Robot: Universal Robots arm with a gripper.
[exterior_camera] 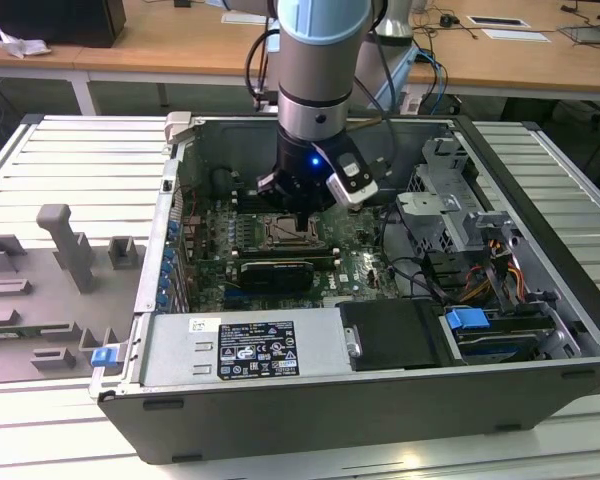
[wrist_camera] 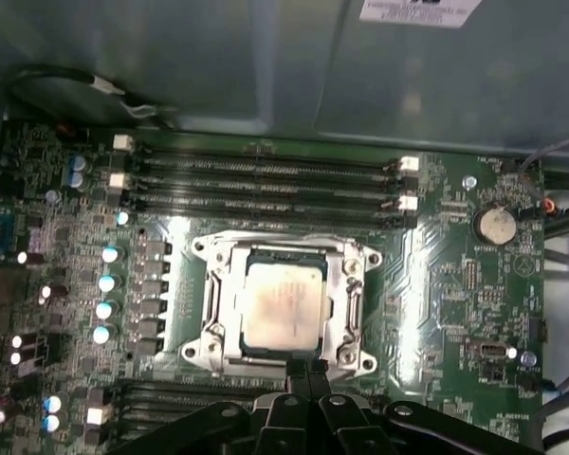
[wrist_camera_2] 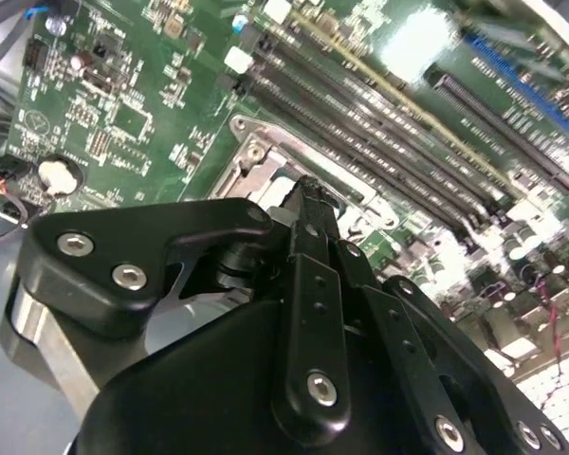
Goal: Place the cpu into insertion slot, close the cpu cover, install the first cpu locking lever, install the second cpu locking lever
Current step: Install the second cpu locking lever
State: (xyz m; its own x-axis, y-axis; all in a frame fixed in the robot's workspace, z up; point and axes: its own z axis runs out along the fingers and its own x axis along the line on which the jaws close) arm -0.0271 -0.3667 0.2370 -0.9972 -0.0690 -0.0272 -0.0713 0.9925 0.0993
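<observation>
While one cpu [wrist_camera: 283,305] lies seated in the single insertion slot [wrist_camera: 346,301] with the cpu cover [wrist_camera: 283,248] down around it, the gripper [wrist_camera: 305,368] hangs just past the socket's 6 o'clock edge, fingers pressed together on nothing. Four memory slots [wrist_camera: 266,180] run at 12 o'clock, one coin battery [wrist_camera: 496,225] at 2 o'clock
</observation>
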